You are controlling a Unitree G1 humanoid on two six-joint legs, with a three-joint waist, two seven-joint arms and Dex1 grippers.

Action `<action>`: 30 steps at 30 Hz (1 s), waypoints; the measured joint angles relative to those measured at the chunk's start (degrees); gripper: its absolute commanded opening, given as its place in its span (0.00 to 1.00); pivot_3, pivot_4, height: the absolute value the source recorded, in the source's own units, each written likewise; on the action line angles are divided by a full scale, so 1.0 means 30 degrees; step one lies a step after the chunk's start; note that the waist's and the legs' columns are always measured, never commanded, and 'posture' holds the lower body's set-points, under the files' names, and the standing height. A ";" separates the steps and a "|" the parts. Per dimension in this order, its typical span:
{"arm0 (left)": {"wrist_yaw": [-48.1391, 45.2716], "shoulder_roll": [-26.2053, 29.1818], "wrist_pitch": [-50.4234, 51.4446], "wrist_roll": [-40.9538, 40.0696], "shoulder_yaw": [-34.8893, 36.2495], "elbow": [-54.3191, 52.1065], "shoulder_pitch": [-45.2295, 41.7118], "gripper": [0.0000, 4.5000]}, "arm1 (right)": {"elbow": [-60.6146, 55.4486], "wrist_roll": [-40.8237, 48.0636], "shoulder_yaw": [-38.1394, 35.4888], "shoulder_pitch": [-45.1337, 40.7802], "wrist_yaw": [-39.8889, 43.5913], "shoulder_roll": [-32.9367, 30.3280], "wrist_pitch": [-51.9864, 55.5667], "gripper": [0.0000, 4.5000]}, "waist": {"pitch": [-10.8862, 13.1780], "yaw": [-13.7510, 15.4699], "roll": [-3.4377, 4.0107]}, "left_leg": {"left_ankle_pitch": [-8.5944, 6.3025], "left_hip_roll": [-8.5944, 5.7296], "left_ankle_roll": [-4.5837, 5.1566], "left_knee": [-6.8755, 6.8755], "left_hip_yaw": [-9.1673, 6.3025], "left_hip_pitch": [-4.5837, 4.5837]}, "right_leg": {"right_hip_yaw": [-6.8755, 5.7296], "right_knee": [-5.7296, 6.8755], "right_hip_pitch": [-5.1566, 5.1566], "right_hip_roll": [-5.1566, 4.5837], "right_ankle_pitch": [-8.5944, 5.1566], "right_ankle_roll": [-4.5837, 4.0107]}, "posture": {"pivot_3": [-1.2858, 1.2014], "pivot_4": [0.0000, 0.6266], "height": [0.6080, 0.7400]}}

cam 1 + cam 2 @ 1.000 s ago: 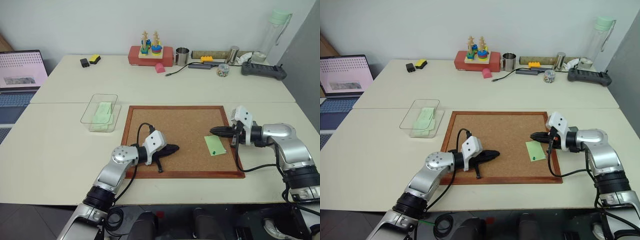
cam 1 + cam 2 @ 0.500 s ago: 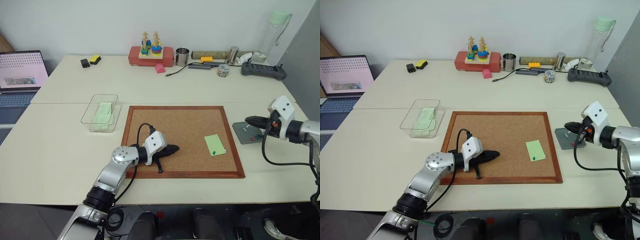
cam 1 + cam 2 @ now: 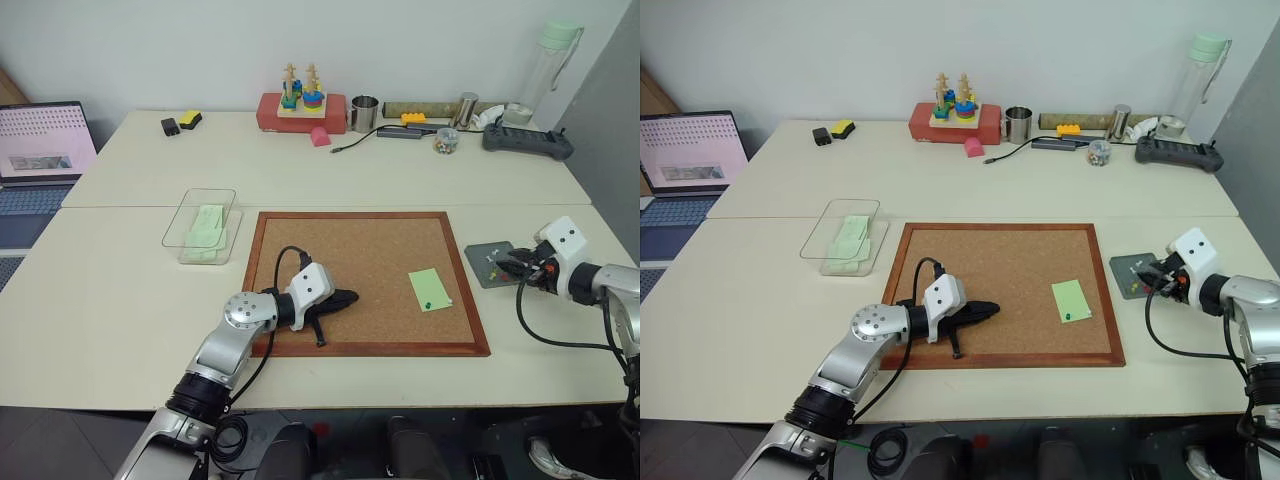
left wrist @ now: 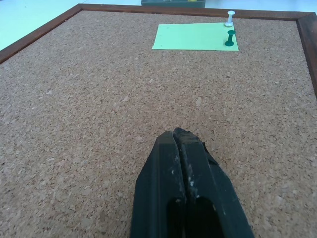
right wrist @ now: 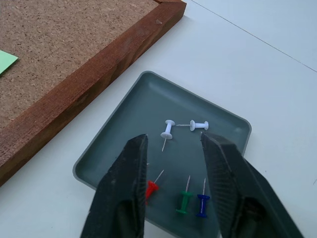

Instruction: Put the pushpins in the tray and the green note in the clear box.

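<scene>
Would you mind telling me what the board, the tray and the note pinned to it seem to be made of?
The board: speckled, grainy cork in a glossy reddish wood frame. The tray: smooth grey-green, rounded moulded corners, probably plastic. The green note: thin, flat and matte, likely paper.

**Pale tables against a plain wall**

You are looking over two cream tables (image 3: 300, 170) pushed together, their seam running from 9 to 3 o'clock. A bare white wall (image 3: 200, 45) closes the far side at 12. At 9 o'clock an open laptop (image 3: 40, 140) sits on a lower surface. Light falls evenly, with soft shadows.
</scene>
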 measured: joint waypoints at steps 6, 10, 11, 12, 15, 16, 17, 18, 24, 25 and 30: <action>-0.0008 -0.0007 -0.0032 0.0005 -0.0022 0.0022 -0.0017 0.00 | -0.1860 0.0996 -0.0331 0.0675 0.1382 -0.0804 0.0350 0.61 | -0.0003 0.0017 0.0006 | -0.0001 0.0002 0.0000 -0.0003 -0.0010 -0.0003 | -0.0009 -0.0001 0.0001 0.0000 -0.0001 0.0002 | 0.52 0.24 1.00; -0.0004 -0.0008 -0.0042 0.0028 -0.0028 0.0061 -0.0036 0.00 | -0.4790 0.2137 -0.0359 0.1641 0.3183 -0.1698 0.1062 0.61 | -0.0006 0.0014 0.0010 | -0.0001 0.0002 0.0001 0.0001 -0.0019 -0.0001 | -0.0010 -0.0007 0.0008 0.0003 -0.0003 0.0004 | 0.52 0.24 1.00; -0.0021 0.0008 -0.0047 0.0029 -0.0023 0.0068 -0.0034 0.00 | -0.5884 0.2502 -0.0198 0.2089 0.3757 -0.1807 0.1323 0.61 | -0.0005 0.0011 0.0006 | -0.0001 0.0008 0.0001 0.0003 -0.0027 0.0002 | -0.0014 -0.0009 0.0014 0.0004 -0.0003 0.0005 | 0.52 0.24 1.00; -0.0018 0.0007 -0.0048 0.0030 -0.0024 0.0071 -0.0035 0.00 | -0.6407 0.2611 -0.0058 0.2245 0.3976 -0.1831 0.1507 0.61 | -0.0006 0.0006 0.0006 | -0.0001 0.0008 0.0002 0.0003 -0.0030 0.0002 | -0.0006 -0.0009 0.0011 0.0003 -0.0003 0.0005 | 0.52 0.24 1.00; -0.0016 0.0005 -0.0074 0.0118 -0.0029 0.0089 -0.0061 0.00 | -0.8007 0.2544 0.1333 0.2735 0.4411 -0.1741 0.1624 0.61 | -0.0006 0.0006 0.0007 | -0.0001 0.0007 0.0001 0.0008 -0.0039 0.0004 | -0.0005 -0.0011 0.0011 0.0003 -0.0004 0.0007 | 0.52 0.24 1.00; -0.0017 0.0003 -0.0075 0.0137 -0.0032 0.0091 -0.0068 0.00 | -0.8107 0.2388 0.1676 0.2760 0.4419 -0.1625 0.1598 0.61 | -0.0005 0.0006 0.0006 | -0.0001 0.0006 0.0002 0.0009 -0.0040 0.0004 | -0.0006 -0.0012 0.0011 0.0003 -0.0004 0.0007 | 0.52 0.24 1.00; -0.0020 -0.0001 -0.0081 0.0147 -0.0035 0.0090 -0.0075 0.00 | -0.8122 0.2307 0.2045 0.2772 0.4403 -0.1490 0.1583 0.61 | -0.0005 0.0006 0.0006 | -0.0001 0.0006 0.0001 0.0012 -0.0040 0.0003 | -0.0003 -0.0014 0.0010 0.0002 -0.0005 0.0008 | 0.52 0.24 1.00; -0.0025 -0.0001 -0.0082 0.0158 -0.0036 0.0089 -0.0076 0.00 | -0.8120 0.2201 0.2315 0.2770 0.4329 -0.1301 0.1558 0.61 | -0.0005 0.0006 0.0006 | -0.0001 0.0006 0.0002 0.0011 -0.0041 0.0003 | -0.0003 -0.0014 0.0010 0.0002 -0.0004 0.0007 | 0.52 0.24 1.00; -0.0023 0.0005 -0.0091 0.0180 -0.0037 0.0082 -0.0065 0.00 | -0.7504 0.1541 0.3109 0.2697 0.4119 -0.0840 0.0921 0.61 | -0.0005 0.0012 0.0006 | -0.0001 0.0007 0.0001 0.0009 -0.0049 0.0005 | -0.0006 -0.0013 0.0009 0.0002 -0.0004 0.0006 | 0.52 0.24 1.00; -0.0019 0.0006 -0.0091 0.0181 -0.0036 0.0081 -0.0065 0.00 | -0.7274 0.1453 0.3173 0.2656 0.4112 -0.0750 0.0756 0.61 | -0.0005 0.0010 0.0006 | -0.0001 0.0007 0.0001 0.0009 -0.0047 0.0006 | -0.0006 -0.0013 0.0009 0.0002 -0.0004 0.0006 | 0.52 0.24 1.00; -0.0019 0.0009 -0.0092 0.0184 -0.0036 0.0078 -0.0066 0.00 | -0.6581 0.1089 0.3455 0.2523 0.4107 -0.0482 0.0283 0.61 | -0.0005 0.0011 0.0006 | -0.0001 0.0007 0.0001 0.0009 -0.0049 0.0005 | -0.0006 -0.0011 0.0008 0.0003 -0.0003 0.0006 | 0.52 0.24 1.00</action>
